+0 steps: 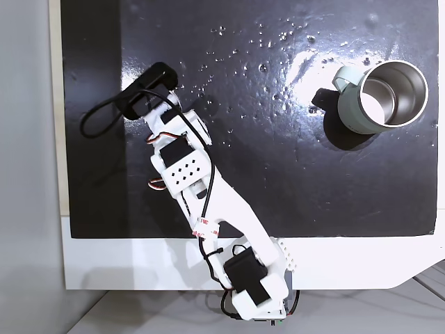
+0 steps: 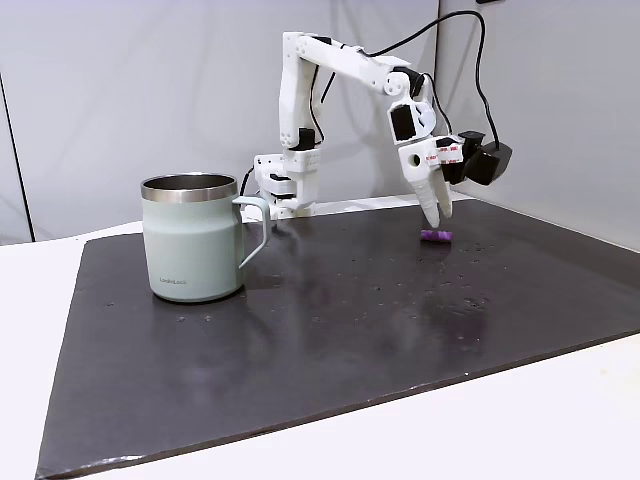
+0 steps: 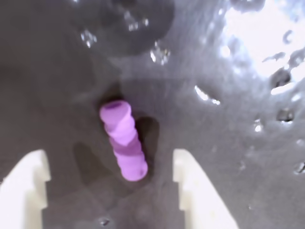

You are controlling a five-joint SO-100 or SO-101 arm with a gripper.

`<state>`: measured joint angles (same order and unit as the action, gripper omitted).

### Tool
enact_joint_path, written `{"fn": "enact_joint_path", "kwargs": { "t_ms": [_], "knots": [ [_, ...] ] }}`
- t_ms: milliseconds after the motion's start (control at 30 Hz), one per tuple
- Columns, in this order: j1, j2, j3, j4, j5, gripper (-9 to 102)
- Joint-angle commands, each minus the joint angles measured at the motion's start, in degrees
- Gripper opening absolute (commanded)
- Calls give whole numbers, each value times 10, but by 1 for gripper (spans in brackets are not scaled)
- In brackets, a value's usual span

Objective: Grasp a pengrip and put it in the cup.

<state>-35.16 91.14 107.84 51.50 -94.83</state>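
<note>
A black mat [image 2: 330, 330] covers most of the white tabletop [image 2: 560, 420], its surface glossy and speckled with droplets. The white arm [image 1: 208, 202] reaches out across it from its base at the tabletop's edge. The cup [image 2: 192, 236] stands upright on the mat, well apart from where the arm is working, handle turned toward the arm in the side-on fixed view.

The hand [image 3: 112, 179] hangs just above the mat with its pale fingers [image 3: 195, 191] spread apart, grasping nothing. The pengrip [image 3: 124, 140] lies flat on the mat between them, untouched, one end reaching toward the gap.

It looks featherlight and rubbery, so it should squash slightly and grip well. Being round, it may roll on the slick mat. I'd pinch it across its ribbed middle, squarely.
</note>
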Motion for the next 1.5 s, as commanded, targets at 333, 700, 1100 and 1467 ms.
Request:
{"fn": "enact_joint_path", "kwargs": {
  "t_ms": [333,700,1100,1467],
  "knots": [
    [4,-26,67,-105,-12,29],
    [-16,-56,105,-175,14,21],
    [-10,-40,137,-172,5,8],
    [3,-21,147,-160,33,0]
  ]
}}
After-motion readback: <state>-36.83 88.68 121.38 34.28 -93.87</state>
